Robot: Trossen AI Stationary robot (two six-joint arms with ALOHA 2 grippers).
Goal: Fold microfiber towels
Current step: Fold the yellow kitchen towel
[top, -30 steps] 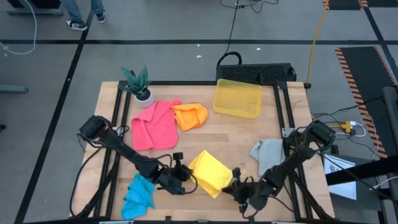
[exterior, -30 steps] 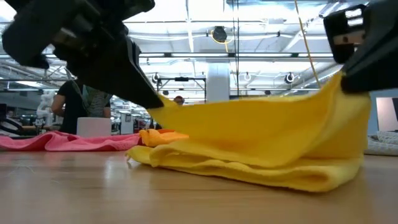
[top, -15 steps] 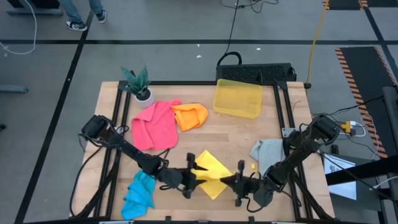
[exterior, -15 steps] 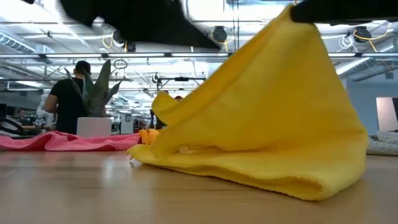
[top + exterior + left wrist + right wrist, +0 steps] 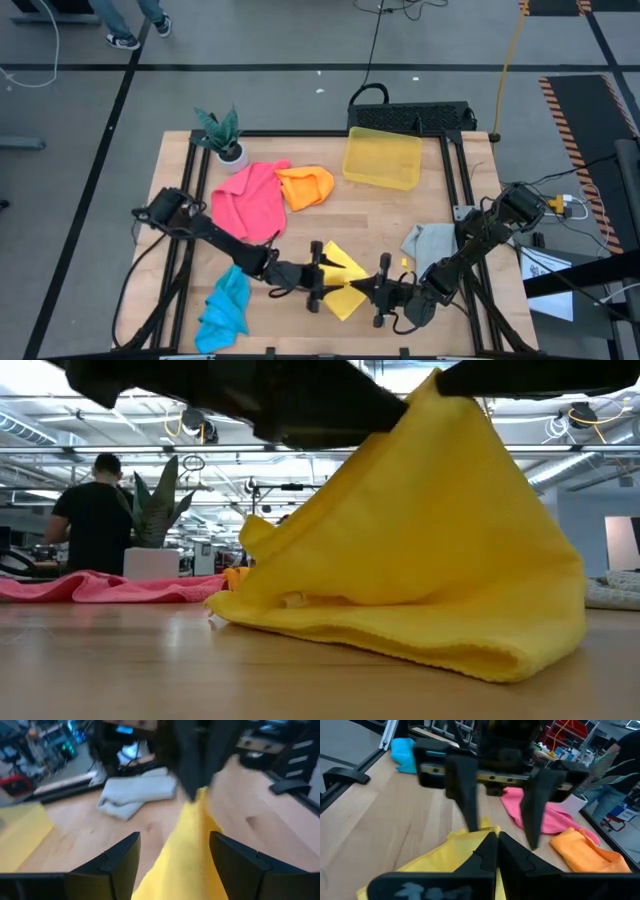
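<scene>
The yellow towel lies near the table's front middle, with one part drawn up into a peak. My right gripper is shut on that peak, coming from the table's right. My left gripper faces it from the left, open. Its two fingers stand on either side of the raised yellow ridge. I cannot tell whether they touch it. The pink towel, orange towel, blue towel and grey towel lie flat or bunched on the tabletop. My right gripper pinches a raised edge of the yellow towel between its two shut fingers. The fingers come nearly level from the table's right side. The cloth slopes down from the hold like a tent, and its lower fold rests on the table.
A translucent yellow bin stands at the back middle and a small potted plant at the back left corner. A person stands in the room beyond the table.
My left gripper has opened and let go of the yellow towel's left end, tipped up toward level and moved toward the table's right, closer to my right gripper. My right gripper has risen a little. The towel, earlier stretched between both grippers, now hangs as a peak from the right one.
</scene>
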